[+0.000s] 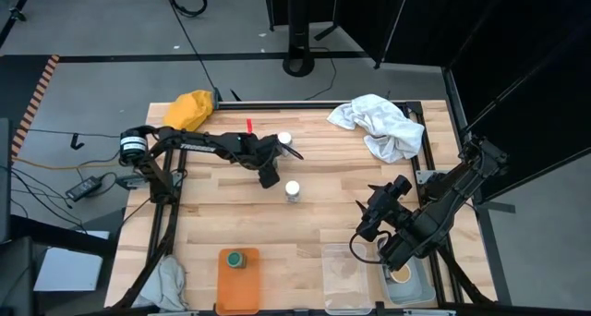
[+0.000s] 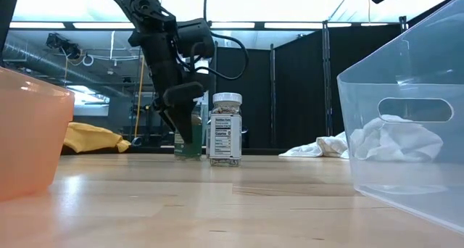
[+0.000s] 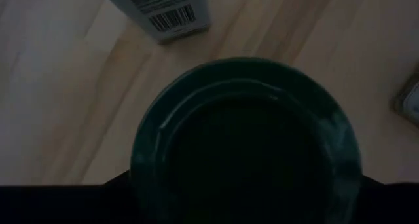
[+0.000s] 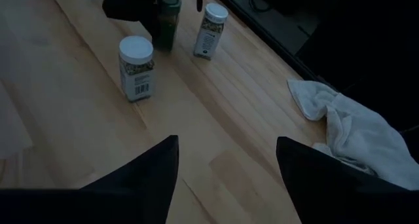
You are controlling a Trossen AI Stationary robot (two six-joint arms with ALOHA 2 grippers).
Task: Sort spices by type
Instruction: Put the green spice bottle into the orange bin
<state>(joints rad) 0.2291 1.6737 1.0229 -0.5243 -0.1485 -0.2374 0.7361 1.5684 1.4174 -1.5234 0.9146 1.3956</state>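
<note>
Spice jars are spread about the table: a green-lidded jar (image 4: 165,24) stands mid-table under the left gripper (image 1: 269,175), whose fingers come down around it and look to be closing, though I can't tell if they have it gripped yet. One white-lidded jar (image 1: 293,190) stands just beside it and another (image 1: 284,140) sits a little further back. A second green-lidded jar (image 1: 236,259) already rests in the orange tray (image 1: 238,293), and a tan-lidded one (image 1: 400,273) in the grey tray (image 1: 420,288). The right gripper (image 1: 369,231) hovers near the clear tray (image 1: 343,281), fingers parted, holding nothing. My worry is the nearby white jar: if the left arm lifts crooked or swings wide, it could topple it, and a half-made grip could let the green jar slip
</note>
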